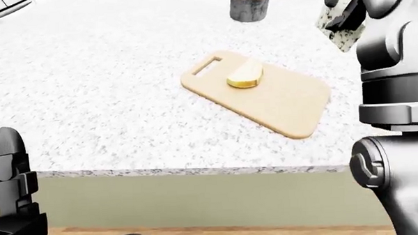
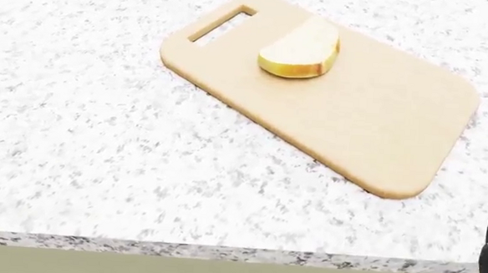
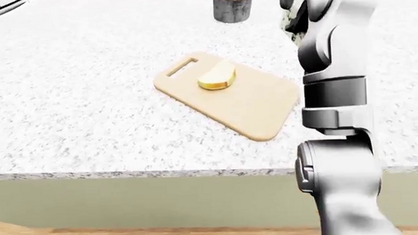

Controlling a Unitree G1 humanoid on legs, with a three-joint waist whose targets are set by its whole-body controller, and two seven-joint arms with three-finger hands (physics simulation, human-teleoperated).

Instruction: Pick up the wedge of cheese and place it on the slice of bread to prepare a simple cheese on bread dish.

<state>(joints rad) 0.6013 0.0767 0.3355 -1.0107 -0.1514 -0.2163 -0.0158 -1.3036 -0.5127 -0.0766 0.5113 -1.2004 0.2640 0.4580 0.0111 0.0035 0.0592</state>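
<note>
One golden-crusted slice of pale bread [image 2: 299, 53] lies flat on one tan wooden cutting board with a slotted handle [image 2: 371, 118], toward the board's far-left end beside the handle slot, on the speckled white granite counter [image 2: 101, 154]. One small grey pot holding a plant [image 1: 249, 6] stands far off near the counter's far edge. I see one speckled cheese wedge in my right hand. My right arm [image 3: 334, 92] rises to the right of the board, its hand up at the far right, well apart from the bread; its fingers hold the wedge. My left arm [image 1: 13, 192] sits low at near left, fingers unreadable.
</note>
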